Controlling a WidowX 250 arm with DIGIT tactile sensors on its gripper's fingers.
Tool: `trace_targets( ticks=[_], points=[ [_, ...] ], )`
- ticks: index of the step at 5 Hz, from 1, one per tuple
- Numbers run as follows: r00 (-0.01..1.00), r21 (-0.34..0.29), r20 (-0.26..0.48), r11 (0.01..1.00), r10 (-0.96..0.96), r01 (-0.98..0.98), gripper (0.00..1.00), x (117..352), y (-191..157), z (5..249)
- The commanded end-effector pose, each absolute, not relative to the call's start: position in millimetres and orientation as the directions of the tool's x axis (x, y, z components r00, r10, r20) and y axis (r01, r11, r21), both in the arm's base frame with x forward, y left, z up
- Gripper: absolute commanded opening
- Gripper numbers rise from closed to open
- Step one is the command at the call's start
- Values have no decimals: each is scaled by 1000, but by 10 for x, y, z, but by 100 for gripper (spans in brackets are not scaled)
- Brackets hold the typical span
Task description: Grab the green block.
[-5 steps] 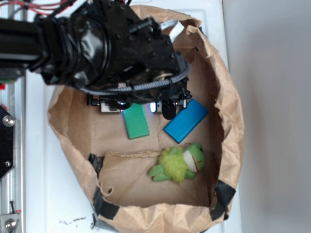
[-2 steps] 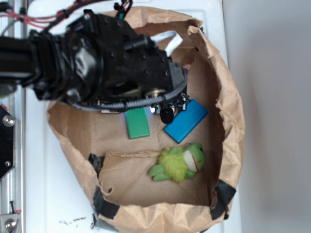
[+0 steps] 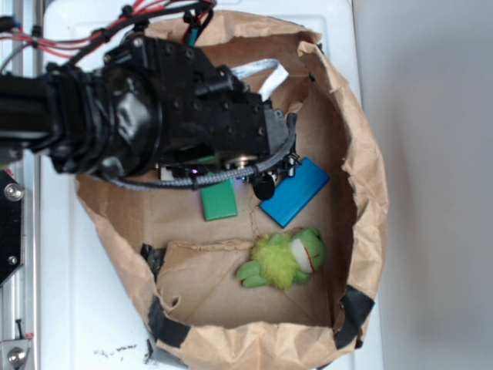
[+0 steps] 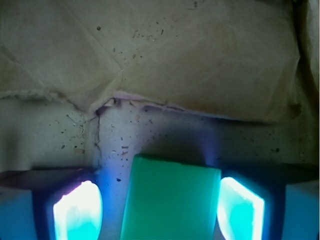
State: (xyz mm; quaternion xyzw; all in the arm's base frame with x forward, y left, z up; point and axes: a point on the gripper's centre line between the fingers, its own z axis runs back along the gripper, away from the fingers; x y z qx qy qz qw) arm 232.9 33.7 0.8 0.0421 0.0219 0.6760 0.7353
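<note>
The green block (image 3: 220,203) lies flat on the brown paper floor, its upper half covered by the black arm in the exterior view. In the wrist view the green block (image 4: 170,200) sits between my gripper's (image 4: 159,209) two glowing pads. The left pad (image 4: 77,210) stands a clear gap away from the block. The right pad (image 4: 240,207) is nearly at its edge. The gripper is open and straddles the block. One black fingertip (image 3: 264,185) shows just right of the block.
A blue block (image 3: 294,192) lies close to the right of the gripper. A fuzzy green plush frog (image 3: 283,260) rests below it. The crumpled paper bag's wall (image 3: 362,154) rings everything. A torn paper seam (image 4: 150,106) runs ahead of the fingers.
The arm has come further over the green block, hiding more of its upper part. The block, the blue block and the frog have not moved.
</note>
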Motion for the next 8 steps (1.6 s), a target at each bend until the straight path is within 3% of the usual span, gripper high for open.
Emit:
trace_targets(
  ticks=[1,3,4,6,7,8],
  points=[
    [142,82,39,138,989,-987,0,2223,321,4],
    [262,23,89,261,961,-965,0,2242,363,120],
    [362,0,143,366,921,-931,0,2246,464,298],
    [562,13,201,571,803,-821,0,2456,498,824],
    [660,12,217,675,719,-738,0,2654,454,1015],
    [749,49,273,769,604,-638,0,2766,438,1145]
  ],
)
